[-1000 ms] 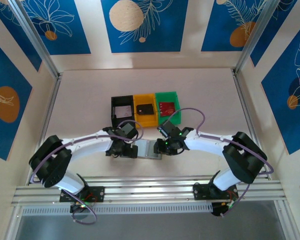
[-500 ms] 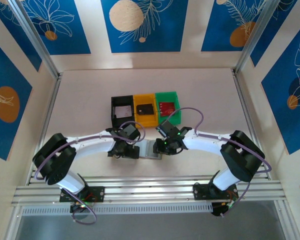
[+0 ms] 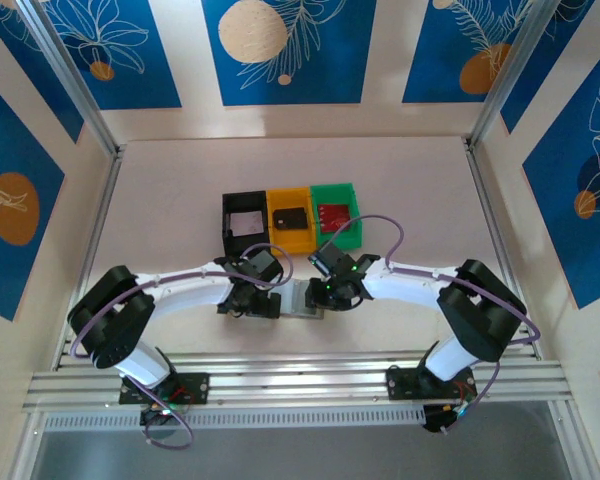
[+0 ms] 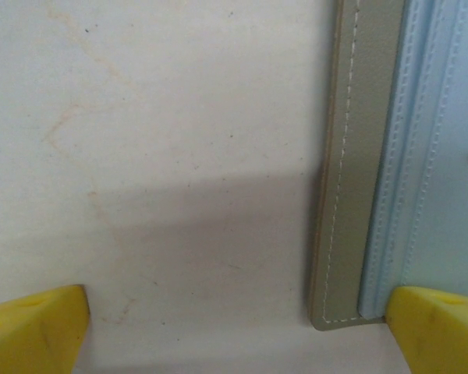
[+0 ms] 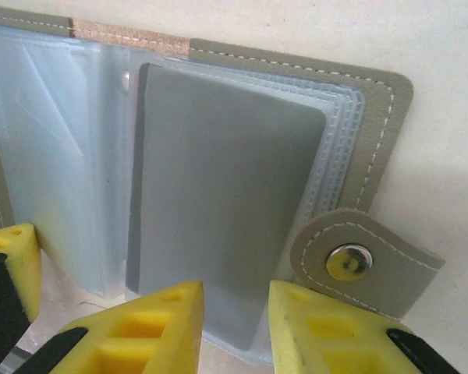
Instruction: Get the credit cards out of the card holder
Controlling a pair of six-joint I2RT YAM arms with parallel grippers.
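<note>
open card holder [image 5: 86, 148], 3 bins [image 3: 290, 240] behind

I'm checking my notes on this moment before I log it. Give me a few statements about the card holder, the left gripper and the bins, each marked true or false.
1. The card holder lies open on the table. True.
2. The left gripper is shut. False: its fingers stand wide apart, one of them at the holder's corner.
3. A grey card sits in one of the holder's clear sleeves. True.
4. The green bin stands between the other two bins. False: the yellow bin is in the middle, with the black bin on the other side of it.
5. The holder's snap tab is unfastened and sticks out at the side. True.
</note>
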